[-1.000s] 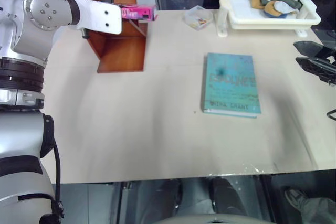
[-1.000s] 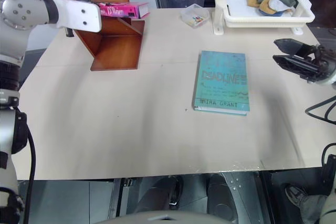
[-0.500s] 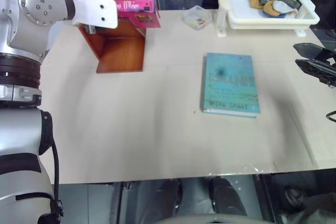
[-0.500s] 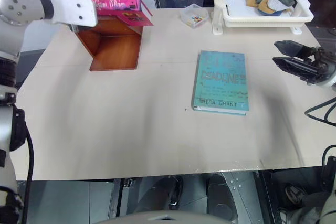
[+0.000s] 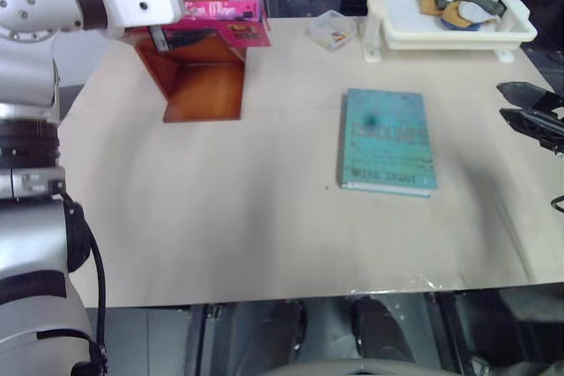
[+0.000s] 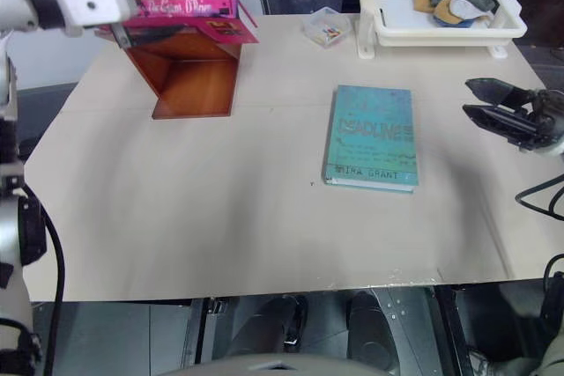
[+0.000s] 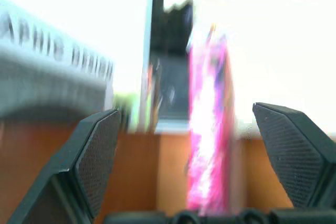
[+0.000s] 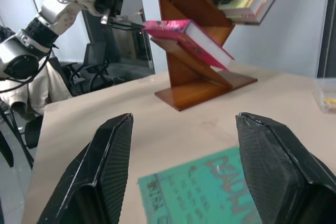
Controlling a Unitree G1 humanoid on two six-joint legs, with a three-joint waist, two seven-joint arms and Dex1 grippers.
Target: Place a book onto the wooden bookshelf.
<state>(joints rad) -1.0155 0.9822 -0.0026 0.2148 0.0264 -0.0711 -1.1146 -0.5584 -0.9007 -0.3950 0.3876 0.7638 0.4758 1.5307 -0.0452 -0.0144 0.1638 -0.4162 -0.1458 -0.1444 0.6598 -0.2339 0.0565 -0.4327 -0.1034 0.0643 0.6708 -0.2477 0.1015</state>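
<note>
Tabletop [image 6: 220,217]: beige, wide, lit from above.
Left gripper [image 6: 163,33]: at 10 o'clock, fingers spread wide, holding nothing, just beside the book.
Book [image 6: 189,13]: pink, lying on a slanted board of the wooden bookshelf [image 6: 189,77], at 11 o'clock.
Teal book [image 6: 372,138]: flat, right of centre.
White basket [image 6: 441,28]: at 1 o'clock, cloths inside.
Right gripper [image 6: 493,112]: at 3 o'clock, fingers parted, empty.

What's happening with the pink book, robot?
Left gripper open, clear of it. Right gripper open. Pink book lying on the wooden bookshelf. Nothing in the way.
</note>
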